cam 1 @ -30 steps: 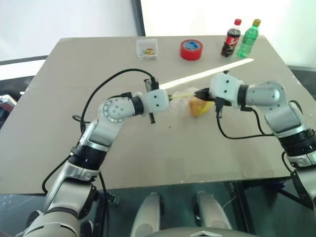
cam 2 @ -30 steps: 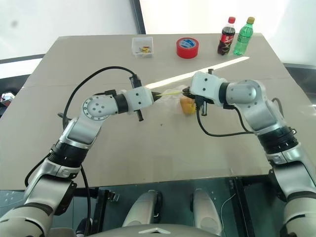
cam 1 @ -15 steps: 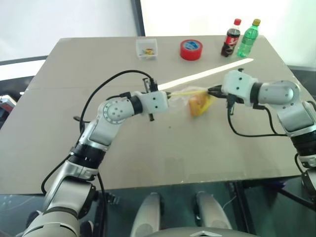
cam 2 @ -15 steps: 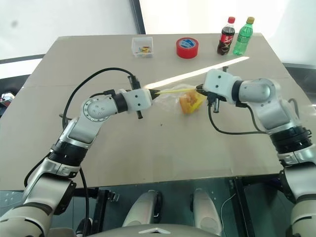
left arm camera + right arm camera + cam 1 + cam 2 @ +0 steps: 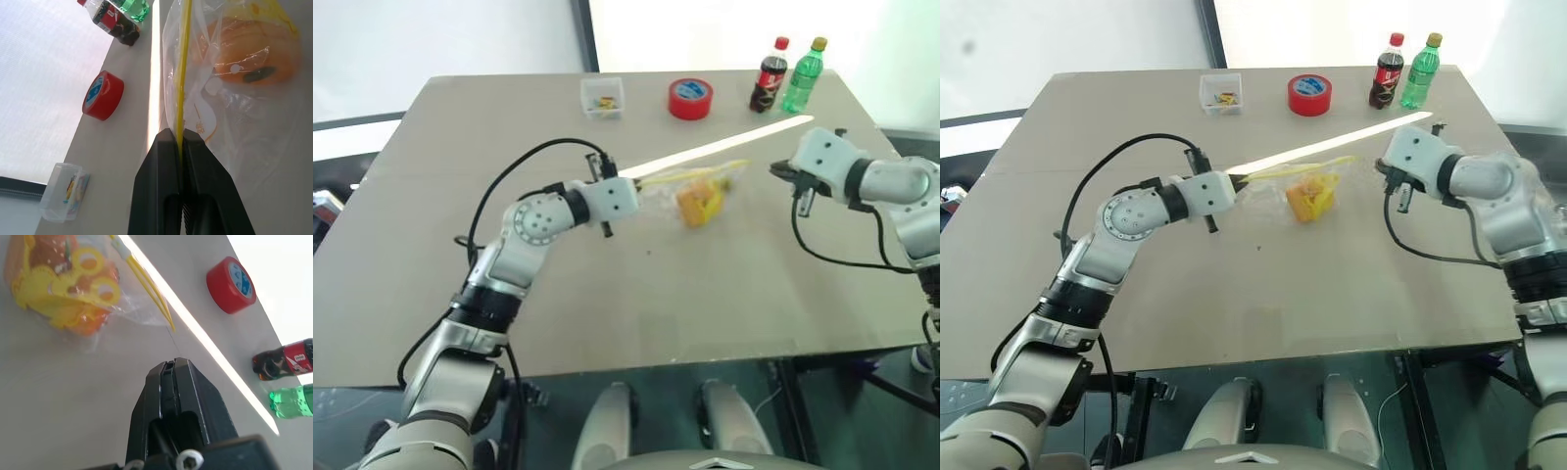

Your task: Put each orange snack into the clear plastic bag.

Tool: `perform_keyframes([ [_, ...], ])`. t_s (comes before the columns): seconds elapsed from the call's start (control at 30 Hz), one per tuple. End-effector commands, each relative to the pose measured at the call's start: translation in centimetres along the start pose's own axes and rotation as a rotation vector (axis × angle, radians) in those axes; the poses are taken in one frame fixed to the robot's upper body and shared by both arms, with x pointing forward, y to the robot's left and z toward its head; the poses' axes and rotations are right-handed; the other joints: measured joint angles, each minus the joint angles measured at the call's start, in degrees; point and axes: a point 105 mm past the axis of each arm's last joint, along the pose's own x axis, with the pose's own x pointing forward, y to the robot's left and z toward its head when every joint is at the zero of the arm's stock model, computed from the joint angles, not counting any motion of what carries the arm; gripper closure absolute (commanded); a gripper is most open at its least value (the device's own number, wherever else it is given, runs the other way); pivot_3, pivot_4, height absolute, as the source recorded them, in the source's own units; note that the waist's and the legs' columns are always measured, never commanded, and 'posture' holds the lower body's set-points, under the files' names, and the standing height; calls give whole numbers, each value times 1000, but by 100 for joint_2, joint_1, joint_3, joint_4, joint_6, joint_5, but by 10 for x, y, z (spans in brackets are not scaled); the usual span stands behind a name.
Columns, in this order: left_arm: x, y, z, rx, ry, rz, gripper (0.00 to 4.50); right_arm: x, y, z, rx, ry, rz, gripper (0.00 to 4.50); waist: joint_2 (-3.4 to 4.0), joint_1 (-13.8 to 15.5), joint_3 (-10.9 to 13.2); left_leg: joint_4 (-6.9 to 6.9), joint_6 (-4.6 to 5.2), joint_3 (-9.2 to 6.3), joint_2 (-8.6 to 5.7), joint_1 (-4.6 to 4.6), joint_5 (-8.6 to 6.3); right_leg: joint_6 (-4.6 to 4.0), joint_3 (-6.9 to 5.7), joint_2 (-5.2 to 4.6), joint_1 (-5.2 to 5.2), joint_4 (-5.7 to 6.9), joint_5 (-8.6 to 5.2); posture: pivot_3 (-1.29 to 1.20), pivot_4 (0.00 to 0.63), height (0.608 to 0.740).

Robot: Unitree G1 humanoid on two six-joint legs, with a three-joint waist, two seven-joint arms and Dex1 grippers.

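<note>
The fingers of the left gripper [image 5: 182, 142] are pressed together on the yellow seal strip [image 5: 183, 63] of the clear plastic bag [image 5: 690, 196], pinching that edge and holding the bag near the middle of the bench [image 5: 460, 245]. Whether the bag's lower part touches the bench top or hangs just above it I cannot tell. Inside the bag sit the orange snacks [image 5: 254, 49], glossy golden-orange, bunched at its far end; how many pieces lie there is hard to count through the crinkled film and its yellow print. The right gripper [image 5: 168, 374] stands apart from the bag, off to the robot's right, its fingers pressed together on nothing.

Farther back on the bench are a red tape roll [image 5: 691, 99], a dark cola bottle [image 5: 767, 77] and a green bottle [image 5: 803, 65] side by side, and a small clear square box [image 5: 603, 97]. No loose orange piece shows on the bench top.

By my reading the filling step is done or nearly so, and the step in hand is finishing with the bag. The next move probably calls for opening the right gripper and bringing it back toward the bag's free end while the left keeps its pinch, so that the mouth does not tip and spill the snacks.
</note>
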Motion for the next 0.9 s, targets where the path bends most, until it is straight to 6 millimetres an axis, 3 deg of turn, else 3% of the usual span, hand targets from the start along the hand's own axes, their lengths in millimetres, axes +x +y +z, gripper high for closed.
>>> perform_keyframes([
  [0.03,-1,15,9,12,-32,48,4500,-8,-15,12,-24,-36,-64,4461,0,9,0,0,0,-1,0,-1,0,0,0,0,0,-1,0,0,150,740],
  [0.37,-3,12,6,21,-26,38,4500,-1,-13,11,-120,-41,-61,4461,0,15,0,0,0,0,-1,-1,0,0,0,-1,0,-2,0,0,150,740],
  [0.43,-3,12,7,21,-29,38,4500,0,-17,11,-134,-40,-70,3953,0,13,0,0,0,1,-1,-1,0,0,0,-1,0,-2,0,0,150,740],
  [0.5,-3,12,8,20,-31,37,4500,1,-22,12,-147,-43,-95,3151,0,9,0,0,0,0,-1,-1,0,0,0,-1,0,-2,0,0,150,740],
  [0.7,-3,11,10,22,-38,38,4500,6,-23,11,-143,-38,-91,150,0,4,0,0,0,0,-1,-1,0,0,0,-1,0,-2,0,0,150,740],
  [0.9,-2,14,20,42,-84,52,4500,18,-20,14,-153,-53,-71,64,0,1,0,0,0,0,-1,-1,0,0,0,-1,0,-2,0,0,150,740],
])
